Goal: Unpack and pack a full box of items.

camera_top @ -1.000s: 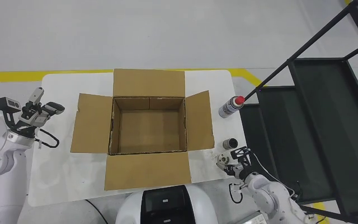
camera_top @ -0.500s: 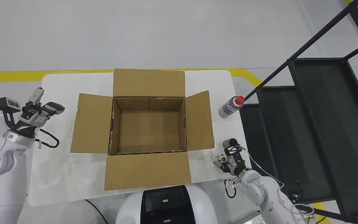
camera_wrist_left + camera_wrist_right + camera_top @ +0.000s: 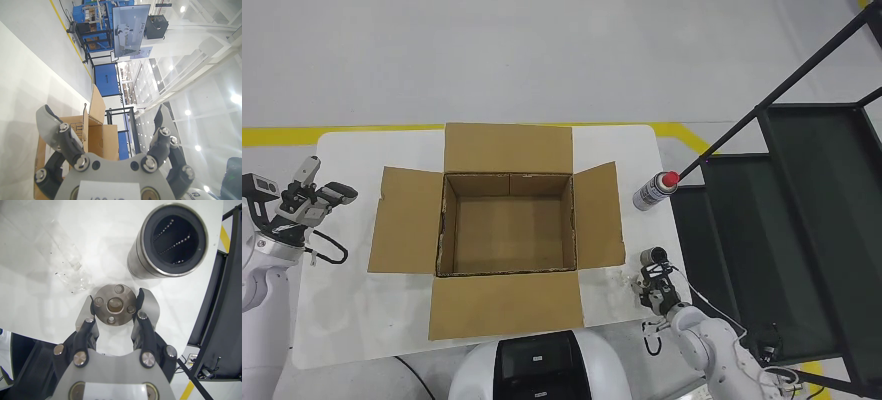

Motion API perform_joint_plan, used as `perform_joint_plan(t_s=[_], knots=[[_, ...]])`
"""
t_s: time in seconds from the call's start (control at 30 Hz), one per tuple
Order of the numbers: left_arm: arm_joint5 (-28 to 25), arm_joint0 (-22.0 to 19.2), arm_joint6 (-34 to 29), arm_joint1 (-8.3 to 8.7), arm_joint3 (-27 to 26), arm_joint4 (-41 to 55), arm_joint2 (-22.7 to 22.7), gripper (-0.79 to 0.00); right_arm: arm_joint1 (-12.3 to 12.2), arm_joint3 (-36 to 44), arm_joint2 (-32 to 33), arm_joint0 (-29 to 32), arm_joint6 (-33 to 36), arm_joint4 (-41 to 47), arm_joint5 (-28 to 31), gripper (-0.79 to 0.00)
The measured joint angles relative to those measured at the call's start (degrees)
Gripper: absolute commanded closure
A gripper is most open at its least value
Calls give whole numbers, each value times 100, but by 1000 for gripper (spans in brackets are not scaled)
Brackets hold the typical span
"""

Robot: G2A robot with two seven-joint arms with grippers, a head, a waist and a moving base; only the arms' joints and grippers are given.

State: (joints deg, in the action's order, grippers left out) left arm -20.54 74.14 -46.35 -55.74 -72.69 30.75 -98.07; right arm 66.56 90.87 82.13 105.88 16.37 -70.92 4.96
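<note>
Right hand (image 3: 116, 303) is closing around flange (image 3: 115, 308).

We see a plain brown cardboard box (image 3: 507, 235), the same brown inside and out, with small black printed marks on one side. It sits on a white desk (image 3: 352, 320). The spray can (image 3: 651, 190) is silver-grey with a red cap. The bearing sleeve (image 3: 168, 243) is bright steel outside and black within, the black lined with rows of tiny shining balls. The disc (image 3: 115, 305) is dull grey metal, browner at its hub. The right gripper (image 3: 116, 300) has pale grey fingers with black pads, black links and silver screws; the left gripper (image 3: 103, 113) has the same colours. A clear plastic bag (image 3: 70, 262) carries a few black specks. The floor (image 3: 542, 60) is light grey with a yellow stripe (image 3: 342, 130), and the rack (image 3: 802, 200) is black.
</note>
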Motion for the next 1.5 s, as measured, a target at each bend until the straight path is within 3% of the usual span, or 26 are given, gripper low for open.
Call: perform_joint_plan(t_s=[0.33, 0.57, 0.7, 1.07, 1.23, 1.5], knots=[[0, 0, 0, 0, 0, 0, 0, -785, -59, 747, 501, 769, -115, -55, -193, 0], [0, 0, 0, 0, 0, 0, 0, -785, -122, 2102, 1189, 1773, -392, 19, 92, 0], [0, 0, 0, 0, 0, 0, 0, -785, -130, 2804, 1405, 1948, -448, -146, 20, 0], [0, 0, 0, 0, 0, 0, 0, -785, -133, 4320, 1179, 1456, 460, -664, 31, 0], [0, 0, 0, 0, 0, 0, 0, -785, -139, 4379, 798, 1014, 722, -926, 330, 0], [0, 0, 0, 0, 0, 0, 0, -785, -91, 4378, -367, -129, 1705, -1336, 587, 0]])
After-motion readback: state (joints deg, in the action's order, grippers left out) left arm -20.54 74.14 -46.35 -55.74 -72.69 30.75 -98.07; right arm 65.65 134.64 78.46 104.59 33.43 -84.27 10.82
